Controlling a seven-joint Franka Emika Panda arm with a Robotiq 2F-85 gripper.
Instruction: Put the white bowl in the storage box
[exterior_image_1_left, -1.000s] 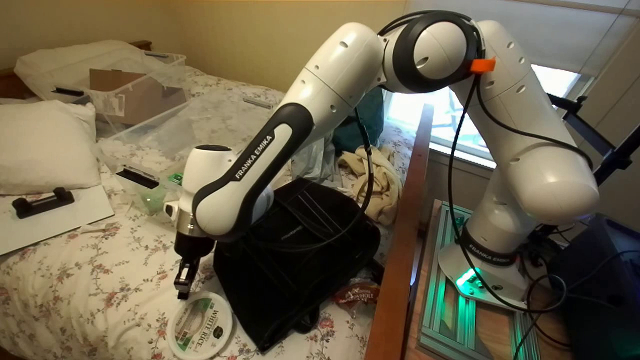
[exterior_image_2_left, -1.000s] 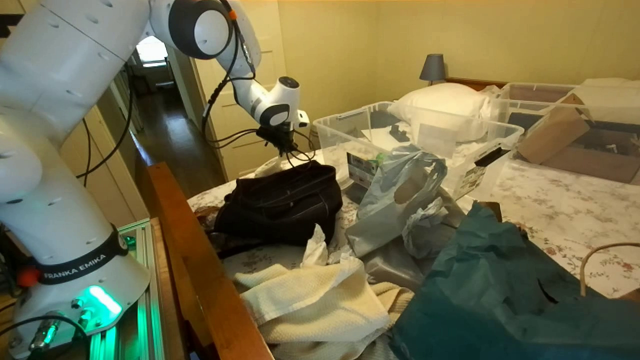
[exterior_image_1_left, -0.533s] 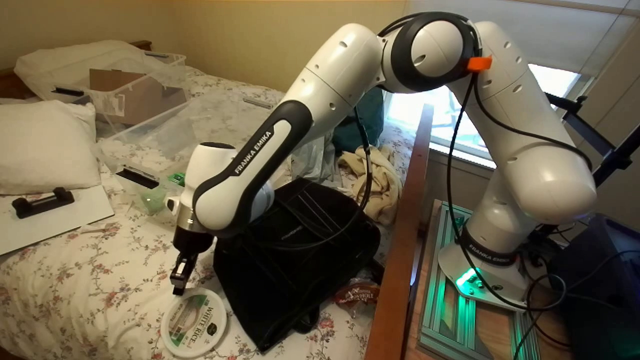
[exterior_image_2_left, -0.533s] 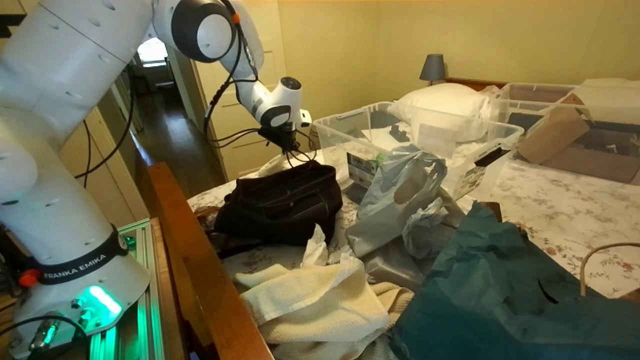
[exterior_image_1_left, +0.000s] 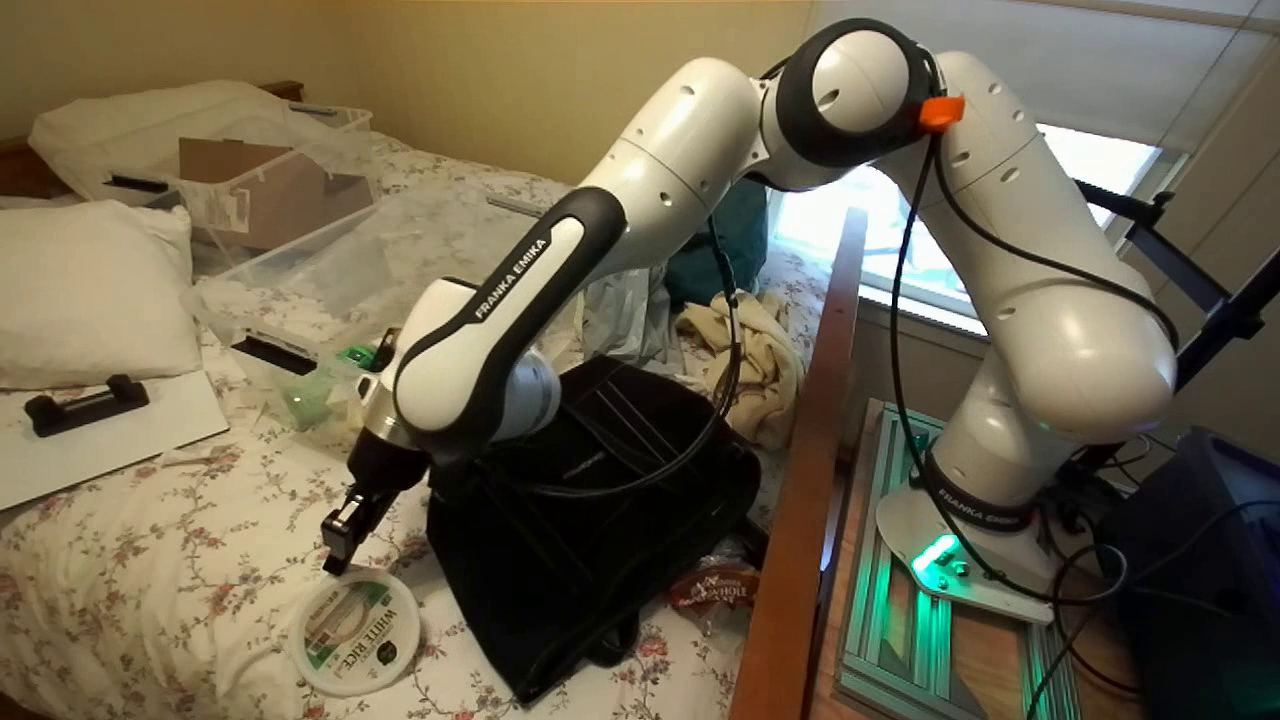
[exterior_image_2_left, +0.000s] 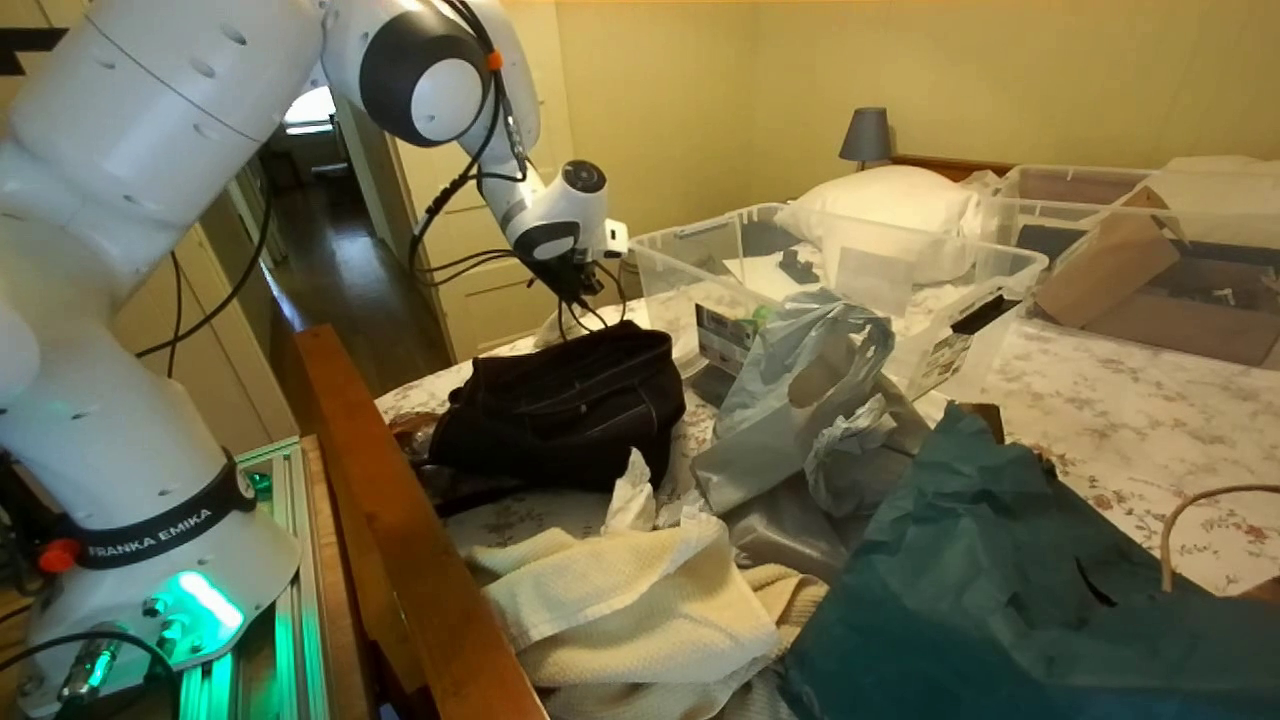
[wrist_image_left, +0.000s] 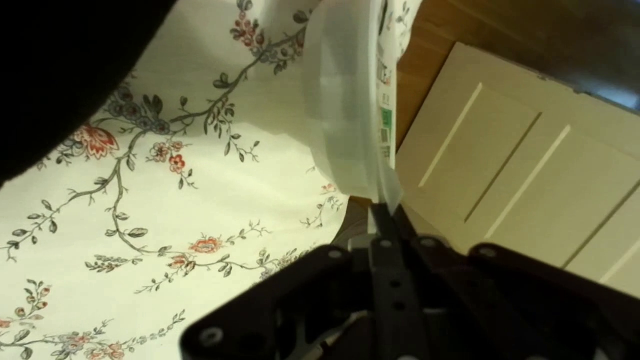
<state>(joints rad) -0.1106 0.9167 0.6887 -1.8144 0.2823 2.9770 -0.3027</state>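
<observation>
The white bowl (exterior_image_1_left: 357, 632) has a lid label reading "WHITE RICE" with green print. My gripper (exterior_image_1_left: 336, 562) is shut on its rim tab, and the bowl hangs tilted over the bed. In the wrist view the bowl (wrist_image_left: 345, 110) shows from its side, its edge between the fingertips (wrist_image_left: 389, 212). It casts a shadow on the sheet and looks raised. The storage box (exterior_image_1_left: 300, 300) is a large clear bin on the bed, behind the wrist; it also shows in an exterior view (exterior_image_2_left: 985, 285). There the bag hides the fingertips, and I cannot make out the bowl.
A black bag (exterior_image_1_left: 600, 520) lies beside the gripper. Another clear bin with a cardboard box (exterior_image_1_left: 270, 200) stands farther back. A grey plastic bag (exterior_image_2_left: 790, 420), a cream towel (exterior_image_2_left: 630, 600) and a teal bag (exterior_image_2_left: 1000, 600) lie near the bin. A wooden bed rail (exterior_image_1_left: 800, 480) runs alongside.
My gripper and the bowl have moved left and slightly up in an exterior view. The wrist has tilted more. The bowl stays gripped.
</observation>
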